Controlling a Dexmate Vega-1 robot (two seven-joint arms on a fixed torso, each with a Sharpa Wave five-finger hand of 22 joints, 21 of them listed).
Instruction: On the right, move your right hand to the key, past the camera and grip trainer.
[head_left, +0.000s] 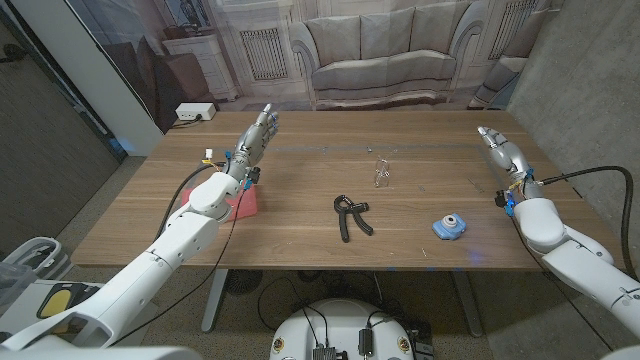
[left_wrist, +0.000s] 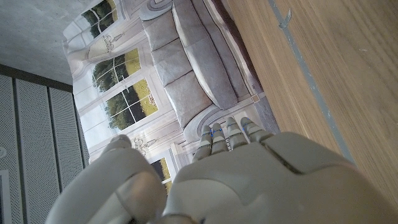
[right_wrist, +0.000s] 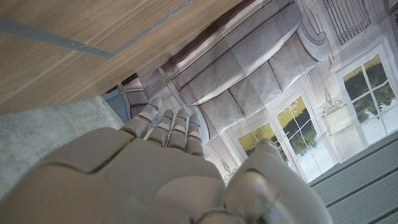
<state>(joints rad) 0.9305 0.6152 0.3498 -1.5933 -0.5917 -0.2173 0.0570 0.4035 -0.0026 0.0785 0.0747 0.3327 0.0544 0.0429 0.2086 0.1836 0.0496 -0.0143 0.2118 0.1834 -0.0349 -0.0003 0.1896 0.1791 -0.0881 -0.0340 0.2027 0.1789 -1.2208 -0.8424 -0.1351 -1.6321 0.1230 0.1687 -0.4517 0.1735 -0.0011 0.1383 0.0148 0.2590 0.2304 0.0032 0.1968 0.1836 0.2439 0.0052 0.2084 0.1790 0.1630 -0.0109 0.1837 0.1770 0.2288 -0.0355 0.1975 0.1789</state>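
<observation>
Wooden table (head_left: 300, 215) seen from above, with a printed backdrop of a sofa and windows behind its far edge. Right hand (head_left: 497, 150) raised at the far right of the table, fingers extended and close together, holding nothing; same hand (right_wrist: 161, 174) seen from behind in its wrist view, fingers straight, aimed off the table's far edge toward the backdrop. Key (head_left: 381, 172) small and glinting, on what looks like a ring, lying on the wood near the table's middle, slightly toward the far side, well apart from the right hand. Blue toy-like camera (head_left: 450, 227) on the near right, and black grip trainer (head_left: 351, 216) with its handles splayed just left of that, both nearer than the key. Left hand (head_left: 256, 136) raised over the far left of the table, fingers extended, empty, with a pink block (head_left: 242, 204) below its forearm; same left hand (left_wrist: 236, 180) seen from behind in its wrist view. Best path, judging from this layout: sweep the right hand leftward along the far half of the table, staying on the far side of the camera and trainer so neither is nudged. Keep the hand lifted off the wood until over the key, then turn the fingers downward, since for now they point away from it. Slow the last stretch; the key is small, thin and likely to skid if brushed.
</observation>
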